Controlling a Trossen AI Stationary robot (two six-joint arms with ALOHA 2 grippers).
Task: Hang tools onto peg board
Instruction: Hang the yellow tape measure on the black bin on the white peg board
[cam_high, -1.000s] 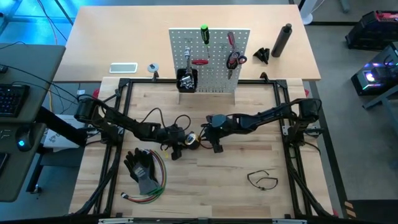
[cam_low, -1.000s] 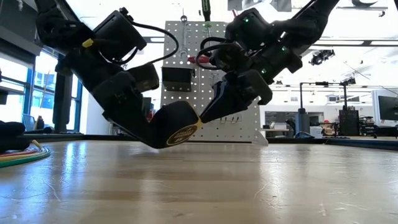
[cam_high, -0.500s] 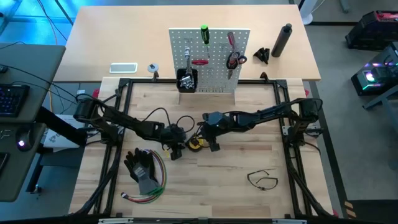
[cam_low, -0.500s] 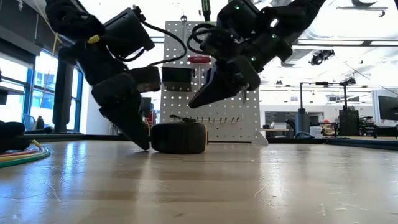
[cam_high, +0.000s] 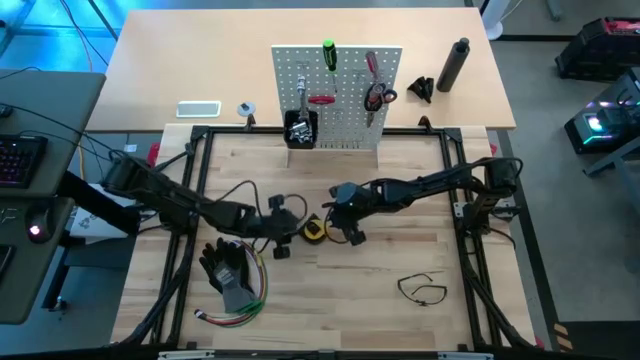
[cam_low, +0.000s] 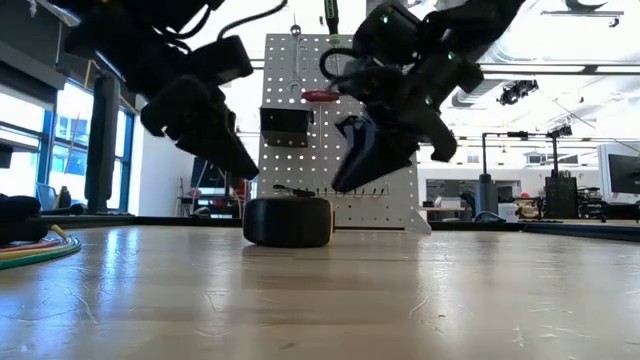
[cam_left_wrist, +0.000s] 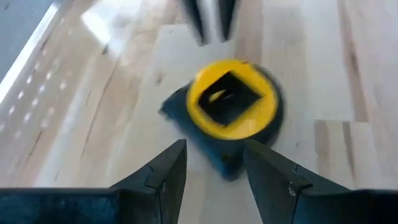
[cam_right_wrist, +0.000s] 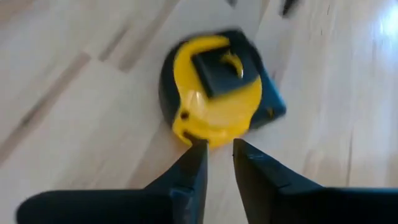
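The yellow-and-black tape measure (cam_high: 315, 231) lies flat on the table (cam_low: 320, 290), in front of the white peg board (cam_high: 338, 95). Several tools hang on the board. My left gripper (cam_low: 243, 168) hovers above and to the left of the tape measure. It is open, and the tape measure (cam_left_wrist: 233, 109) lies ahead of its fingers. My right gripper (cam_low: 347, 180) hovers above the tape measure's right side, its fingers a narrow gap apart with nothing between them. The tape measure (cam_right_wrist: 214, 87) lies just beyond those fingertips.
Black gloves (cam_high: 228, 268) and a bundle of coloured wires (cam_high: 240, 305) lie at the near left. A thin black loop (cam_high: 420, 288) lies at the near right. A small black bin (cam_high: 300, 128) hangs on the board's front. A dark bottle (cam_high: 455, 62) stands on the far table.
The tape measure, tipped up on its edge between both grippers a second ago, has come down flat on the table. My left gripper has let go and risen. My right gripper has lifted a little and rolled.
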